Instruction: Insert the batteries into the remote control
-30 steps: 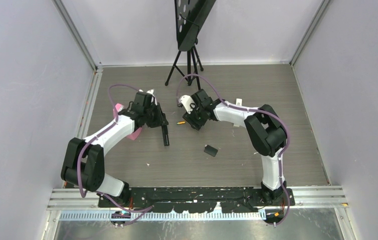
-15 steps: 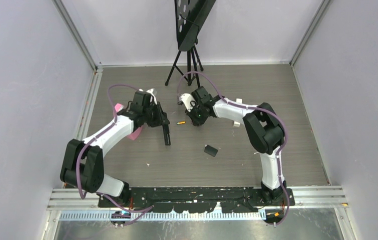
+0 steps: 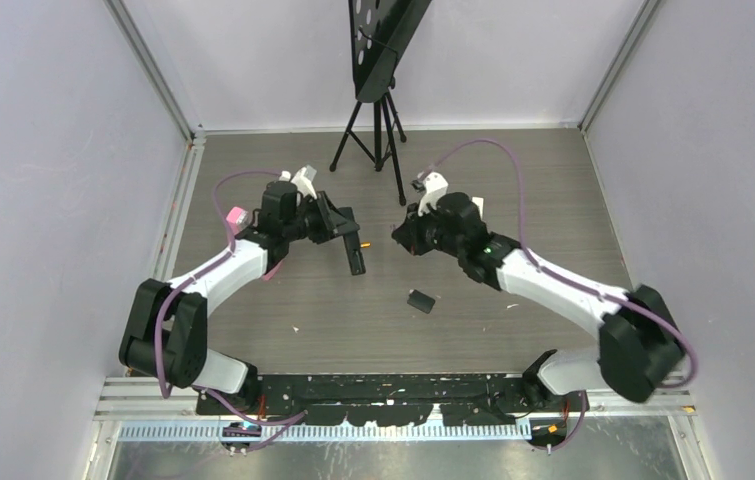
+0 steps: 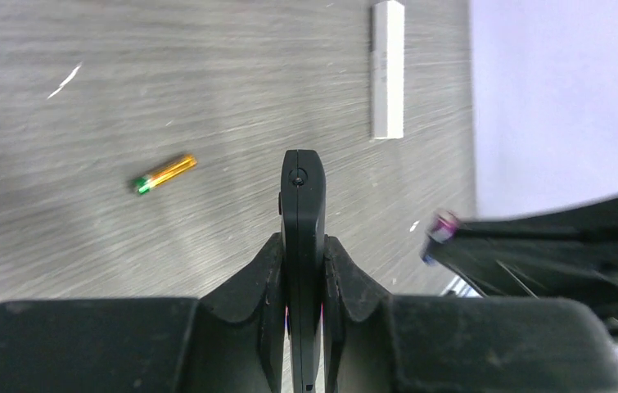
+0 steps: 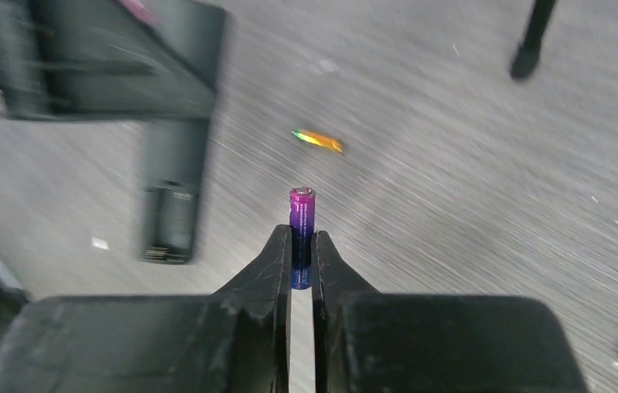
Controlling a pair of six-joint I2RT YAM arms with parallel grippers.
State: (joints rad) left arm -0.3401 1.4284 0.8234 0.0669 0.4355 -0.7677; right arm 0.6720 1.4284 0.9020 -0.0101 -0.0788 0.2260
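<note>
Gripping a slim black plastic remote control (image 4: 303,196) edge-on, with the left gripper (image 4: 303,255) clamped shut on its broad faces. Apparently held above the grey wood-grain table (image 3: 283,300); contact with it cannot be told. Shown in the right wrist view with the back cover off and the battery bay exposed toward the right arm; bay blurred, apparently empty. Judged as an early stage: cover removed, no cell seated.

Lying loose on the table just beside the remote tip: a small orange-yellow cylindrical battery with a green end (image 4: 164,173), on its side, untouched.

Pinched in the right gripper (image 5: 303,254), jaws closed on its lower half: a small purple metallic cylindrical battery (image 5: 302,217), in line with the fingers, upper end protruding past the fingertips, clear of the table, near the remote but apart from it.

Resting on the table nearer the arm bases, between both arms: a small black plastic piece (image 3: 420,300), likely the battery cover.

Remaining, by judgement:
- Align the purple battery with the bay and seat it.
- Fetch and seat the orange-yellow battery.
- Refit the battery cover.

No further batteries located in any view.
</note>
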